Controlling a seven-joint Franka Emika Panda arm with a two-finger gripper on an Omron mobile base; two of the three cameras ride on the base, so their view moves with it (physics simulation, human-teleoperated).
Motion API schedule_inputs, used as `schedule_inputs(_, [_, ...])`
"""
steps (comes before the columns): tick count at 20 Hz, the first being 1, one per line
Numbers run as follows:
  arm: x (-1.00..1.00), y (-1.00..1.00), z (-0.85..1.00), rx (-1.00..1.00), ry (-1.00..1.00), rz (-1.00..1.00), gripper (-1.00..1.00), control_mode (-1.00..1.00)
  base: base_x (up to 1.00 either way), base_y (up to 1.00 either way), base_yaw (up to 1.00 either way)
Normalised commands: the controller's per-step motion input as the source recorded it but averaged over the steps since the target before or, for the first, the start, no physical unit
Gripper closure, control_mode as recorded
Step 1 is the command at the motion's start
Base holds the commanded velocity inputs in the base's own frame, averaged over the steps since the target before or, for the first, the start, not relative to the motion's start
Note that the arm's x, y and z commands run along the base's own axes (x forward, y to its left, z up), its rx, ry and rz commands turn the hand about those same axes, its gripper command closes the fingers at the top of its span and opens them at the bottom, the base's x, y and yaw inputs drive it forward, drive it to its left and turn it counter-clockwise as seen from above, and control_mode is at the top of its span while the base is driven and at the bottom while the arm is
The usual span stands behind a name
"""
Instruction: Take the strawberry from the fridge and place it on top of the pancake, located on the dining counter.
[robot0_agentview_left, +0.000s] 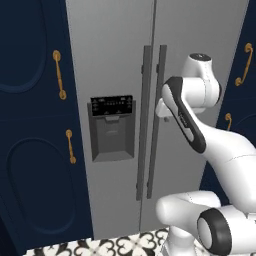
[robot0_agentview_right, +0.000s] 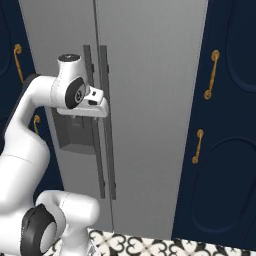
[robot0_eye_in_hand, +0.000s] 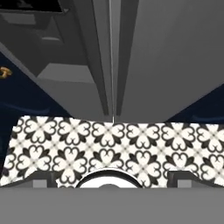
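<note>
Fridge doors stand closed before me; my tool hangs near their dark handles, fingers spread apart, gripping nothing, above patterned floor.

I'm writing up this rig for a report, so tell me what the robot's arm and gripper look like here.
The arm is glossy white with rounded, bulbous links and dark grey-black bands and caps at the joints. Its wrist ends in a boxy white hand. In the hand view, two small dark grey finger tips show. No cables are visible.

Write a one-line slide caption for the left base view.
Franka arm raised before the closed two-door fridge, its hand near the right door's handle, beside the black dispenser panel.
</note>
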Motion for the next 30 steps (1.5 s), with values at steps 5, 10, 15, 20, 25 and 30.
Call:
schedule_inputs(5, [0.46,-0.03,-0.15,0.0,-0.18,0.02,-1.0,-1.0,0.0,0.0,0.01])
schedule_inputs(10, [0.98,-0.14,-0.06,0.0,-0.29,0.03,-1.0,-1.0,0.0,0.0,0.0])
schedule_inputs(15, [0.95,-0.06,-0.02,0.0,-0.08,0.0,-1.0,-1.0,0.0,0.0,0.0])
schedule_inputs(20, [0.82,0.0,-0.08,0.0,-0.01,0.0,-1.0,-1.0,0.0,0.0,0.0])
schedule_inputs(25, [0.58,0.01,-0.24,0.0,-0.1,0.0,-1.0,-1.0,0.0,0.0,0.0])
schedule_inputs(30, [0.46,0.0,-0.44,0.0,-0.31,0.0,-1.0,-1.0,0.0,0.0,0.0])
